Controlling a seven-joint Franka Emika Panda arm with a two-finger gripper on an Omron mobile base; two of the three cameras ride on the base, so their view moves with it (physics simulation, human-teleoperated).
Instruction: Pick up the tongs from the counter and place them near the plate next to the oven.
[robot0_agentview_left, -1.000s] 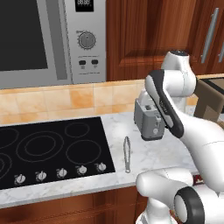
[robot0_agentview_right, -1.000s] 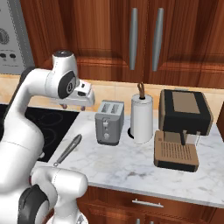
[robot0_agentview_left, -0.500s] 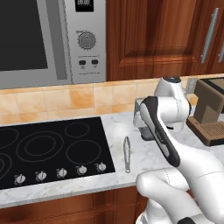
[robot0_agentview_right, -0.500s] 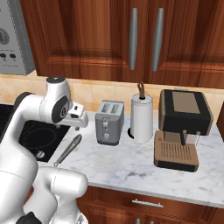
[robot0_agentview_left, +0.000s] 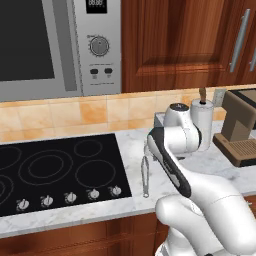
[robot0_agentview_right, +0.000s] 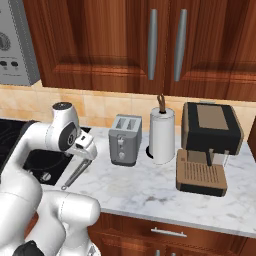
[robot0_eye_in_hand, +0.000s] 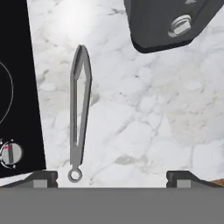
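The slim silver tongs (robot0_agentview_left: 145, 178) lie flat on the white marble counter (robot0_agentview_left: 131, 144), just right of the black cooktop (robot0_agentview_left: 55, 170). My gripper (robot0_agentview_left: 146, 156) hangs well above the counter, to the right of the tongs, also seen from the other side (robot0_agentview_right: 80, 159) with the tongs (robot0_agentview_right: 72, 178) near it. In the hand view the tongs (robot0_eye_in_hand: 80, 109) lie lengthwise, left of centre, their ring end near my left fingertip (robot0_eye_in_hand: 42, 178). My gripper (robot0_eye_in_hand: 111, 179) is open wide and holds nothing. The plate is out of view.
A silver toaster (robot0_agentview_right: 125, 139) stands close behind my hand, its base (robot0_eye_in_hand: 170, 22) in the hand view. A paper towel roll (robot0_agentview_right: 162, 135) and a coffee machine (robot0_agentview_right: 207, 147) stand to the right. A cooktop knob (robot0_eye_in_hand: 9, 153) sits by the tongs. A silver wall appliance (robot0_agentview_left: 97, 47) hangs above the cooktop.
The arm has swung down from higher up, closer to the tongs. The jaws have stayed wide open. The tongs have not moved.
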